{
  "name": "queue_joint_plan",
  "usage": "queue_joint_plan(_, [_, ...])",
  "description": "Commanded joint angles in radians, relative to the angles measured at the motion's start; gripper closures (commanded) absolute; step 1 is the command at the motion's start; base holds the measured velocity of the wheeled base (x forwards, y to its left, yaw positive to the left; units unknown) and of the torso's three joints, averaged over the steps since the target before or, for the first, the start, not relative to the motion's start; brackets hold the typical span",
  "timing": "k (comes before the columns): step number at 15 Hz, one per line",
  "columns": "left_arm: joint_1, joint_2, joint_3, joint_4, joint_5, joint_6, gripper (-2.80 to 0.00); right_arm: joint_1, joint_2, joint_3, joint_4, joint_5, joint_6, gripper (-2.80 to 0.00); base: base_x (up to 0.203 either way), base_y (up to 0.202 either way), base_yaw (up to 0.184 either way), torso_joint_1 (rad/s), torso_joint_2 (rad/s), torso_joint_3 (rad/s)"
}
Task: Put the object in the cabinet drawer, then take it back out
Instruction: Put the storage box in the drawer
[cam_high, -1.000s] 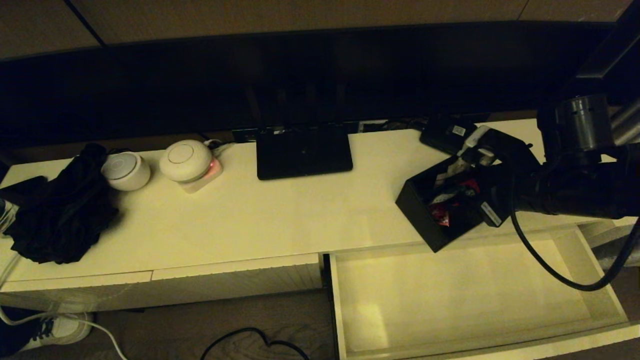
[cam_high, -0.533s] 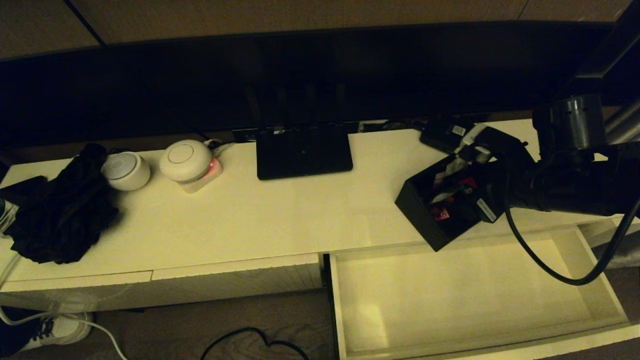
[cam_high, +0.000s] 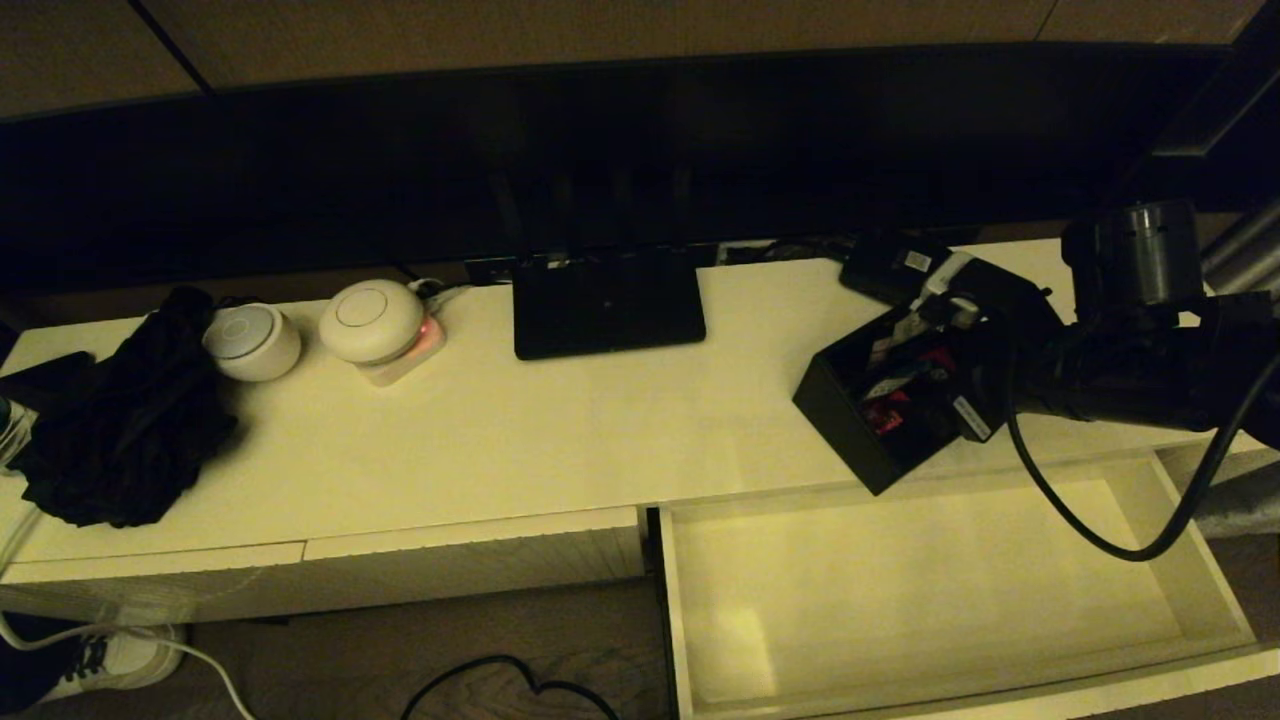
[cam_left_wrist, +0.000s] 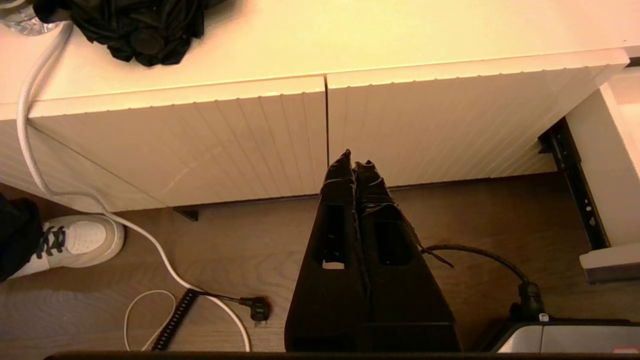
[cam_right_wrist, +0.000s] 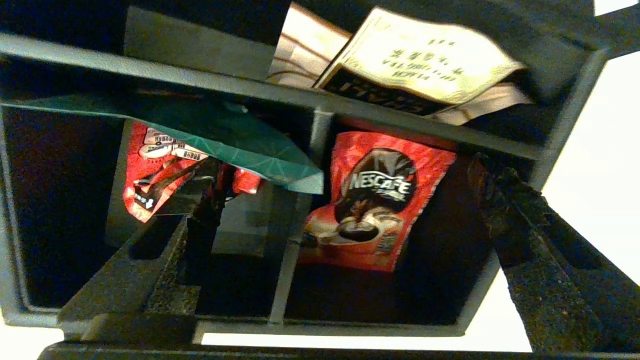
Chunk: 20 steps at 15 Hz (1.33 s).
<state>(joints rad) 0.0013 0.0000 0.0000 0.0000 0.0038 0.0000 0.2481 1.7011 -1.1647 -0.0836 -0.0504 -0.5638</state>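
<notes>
The black divided box (cam_high: 840, 415) stands on the cabinet top at its front right edge, just behind the open drawer (cam_high: 950, 590). Red packets (cam_right_wrist: 380, 200), a green one and white ones lie in its compartments. My right gripper (cam_high: 950, 385) hangs over the box, open. One fingertip (cam_right_wrist: 200, 200) dips into a compartment. The other (cam_right_wrist: 500, 200) is by the box's side wall. The drawer's pale interior holds nothing. My left gripper (cam_left_wrist: 354, 162) is shut and empty, parked low in front of the closed ribbed drawer fronts (cam_left_wrist: 425, 120).
A black router (cam_high: 608, 305) stands at the back middle. A small black device with a white label (cam_high: 890, 268) lies behind the box. Two white round devices (cam_high: 370, 320) and a black cloth (cam_high: 120, 430) sit at the left. Cables and a shoe (cam_left_wrist: 75, 240) lie on the floor.
My right arm has drawn slightly back and down. The box has shifted a little away from the front edge with it.
</notes>
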Motion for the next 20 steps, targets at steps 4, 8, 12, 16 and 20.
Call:
queue_joint_plan(4, [0.0, 0.0, 0.003, 0.0, 0.001, 0.0, 0.0, 0.011, 0.017, -0.015, 0.009, 0.018, 0.005, -2.8, 0.0, 0.0, 0.0, 0.0, 0.0, 0.0])
queue_joint_plan(8, [0.0, 0.0, 0.003, 0.0, -0.001, 0.0, 0.0, 0.019, 0.012, -0.019, 0.015, 0.018, 0.011, -2.8, 0.0, 0.0, 0.0, 0.0, 0.0, 0.0])
queue_joint_plan(12, [0.0, 0.0, 0.003, 0.0, 0.0, 0.0, 0.0, 0.028, 0.017, -0.033, 0.02, 0.038, 0.07, -2.8, 0.0, 0.0, 0.0, 0.0, 0.0, 0.0])
queue_joint_plan(16, [0.0, 0.0, 0.003, 0.0, 0.001, 0.0, 0.0, 0.027, 0.014, -0.054, 0.078, 0.076, 0.136, -2.8, 0.0, 0.0, 0.0, 0.0, 0.0, 0.0])
queue_joint_plan(20, [0.0, 0.0, 0.003, 0.0, 0.001, 0.0, 0.0, 0.026, 0.02, -0.061, 0.11, 0.084, 0.192, -2.8, 0.0, 0.0, 0.0, 0.0, 0.0, 0.0])
